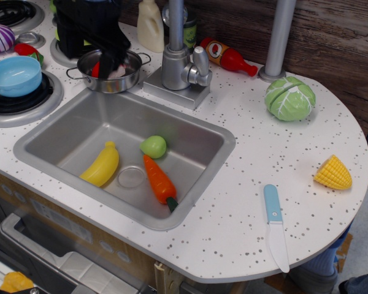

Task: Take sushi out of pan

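The pan (pixel 126 81), a small shiny steel pot with wire loop handles, stands on the counter behind the sink, left of the faucet. The sushi (pixel 95 70) lies inside it, glossy red, with a white part to its right. My black gripper (pixel 87 56) hangs over the pan's left side with its jaws spread. One finger (pixel 106 63) reaches down into the pan across the sushi. The other finger is at the pan's far left and is hard to make out. I cannot tell whether the finger touches the sushi.
The sink (pixel 190 131) holds a banana (pixel 102 164), a green ball (pixel 153 146) and a carrot (pixel 159 180). A faucet (pixel 178 61), a red sauce bottle (pixel 228 57) and a white bottle (pixel 150 26) stand behind. A light blue bowl (pixel 14 75) sits on the left burner.
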You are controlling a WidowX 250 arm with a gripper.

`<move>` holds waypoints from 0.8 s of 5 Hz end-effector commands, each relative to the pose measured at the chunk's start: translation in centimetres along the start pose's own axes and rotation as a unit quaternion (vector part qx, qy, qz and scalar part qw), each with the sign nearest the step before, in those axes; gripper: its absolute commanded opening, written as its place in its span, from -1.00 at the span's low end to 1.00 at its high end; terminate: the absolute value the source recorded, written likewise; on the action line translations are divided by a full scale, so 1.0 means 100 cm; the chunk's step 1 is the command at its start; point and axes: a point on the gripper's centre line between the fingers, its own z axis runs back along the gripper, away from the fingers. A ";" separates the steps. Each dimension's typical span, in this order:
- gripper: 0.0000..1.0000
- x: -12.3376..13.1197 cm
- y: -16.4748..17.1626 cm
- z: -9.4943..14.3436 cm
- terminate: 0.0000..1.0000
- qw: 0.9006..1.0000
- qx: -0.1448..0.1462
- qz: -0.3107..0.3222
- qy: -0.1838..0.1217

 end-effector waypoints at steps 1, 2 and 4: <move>1.00 0.042 0.054 -0.022 -1.00 0.998 -0.001 -0.015 -0.053; 1.00 0.059 0.066 -0.038 -1.00 0.997 -0.021 -0.038 -0.069; 1.00 0.065 0.051 -0.062 -1.00 0.993 -0.048 -0.048 -0.093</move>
